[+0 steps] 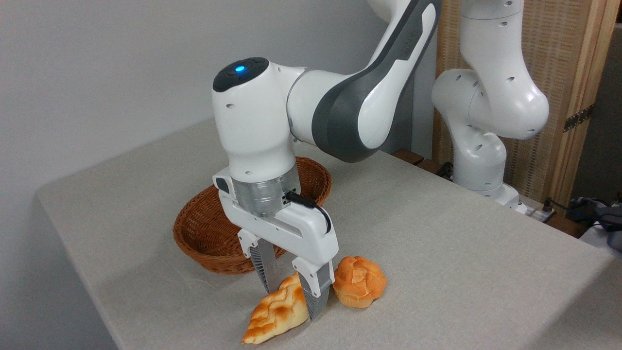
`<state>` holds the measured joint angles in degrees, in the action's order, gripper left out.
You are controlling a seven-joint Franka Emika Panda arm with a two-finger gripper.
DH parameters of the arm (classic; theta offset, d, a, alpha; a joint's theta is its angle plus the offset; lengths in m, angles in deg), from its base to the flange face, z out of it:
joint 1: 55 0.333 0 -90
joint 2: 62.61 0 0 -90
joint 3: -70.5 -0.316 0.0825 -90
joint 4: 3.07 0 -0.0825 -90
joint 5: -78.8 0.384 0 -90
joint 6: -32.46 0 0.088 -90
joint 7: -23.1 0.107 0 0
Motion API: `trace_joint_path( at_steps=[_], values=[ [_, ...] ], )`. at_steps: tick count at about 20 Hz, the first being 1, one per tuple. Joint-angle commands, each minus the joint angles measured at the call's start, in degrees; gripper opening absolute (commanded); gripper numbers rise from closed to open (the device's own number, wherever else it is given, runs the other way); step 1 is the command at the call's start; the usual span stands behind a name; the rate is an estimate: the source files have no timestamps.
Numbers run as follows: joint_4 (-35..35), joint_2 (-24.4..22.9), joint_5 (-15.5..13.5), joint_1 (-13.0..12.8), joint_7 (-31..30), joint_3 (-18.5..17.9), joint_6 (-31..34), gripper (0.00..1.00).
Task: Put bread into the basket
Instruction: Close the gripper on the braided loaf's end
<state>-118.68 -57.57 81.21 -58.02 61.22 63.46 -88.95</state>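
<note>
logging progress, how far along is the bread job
Done: the claw has reached the bread, one finger on each side of it. In hand: getting set to grip it; it looks tilted but not clearly off the table. Left: carrying it to the basket, which looks empty.

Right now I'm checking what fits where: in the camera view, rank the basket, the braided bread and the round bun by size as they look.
1. Basket, largest though partly hidden.
2. Braided bread, nearest the camera.
3. Round bun, smallest.
</note>
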Motion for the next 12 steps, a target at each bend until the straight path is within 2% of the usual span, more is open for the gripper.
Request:
trace_joint_path(
  at_steps=[1, 5, 9, 12],
  values=[
    [-1.1, 0.7, 0.8, -0.7, 0.5, -0.5, -1.5, 1.00],
    [-1.1, 2.1, 0.6, -1.5, 0.2, -0.5, -2.8, 1.00],
    [-1.0, 2.3, -3.2, -1.6, 0.0, -0.5, -4.8, 1.00],
    [-1.0, 2.6, -3.4, -1.6, 0.0, -0.4, -6.1, 1.00]
  ],
)
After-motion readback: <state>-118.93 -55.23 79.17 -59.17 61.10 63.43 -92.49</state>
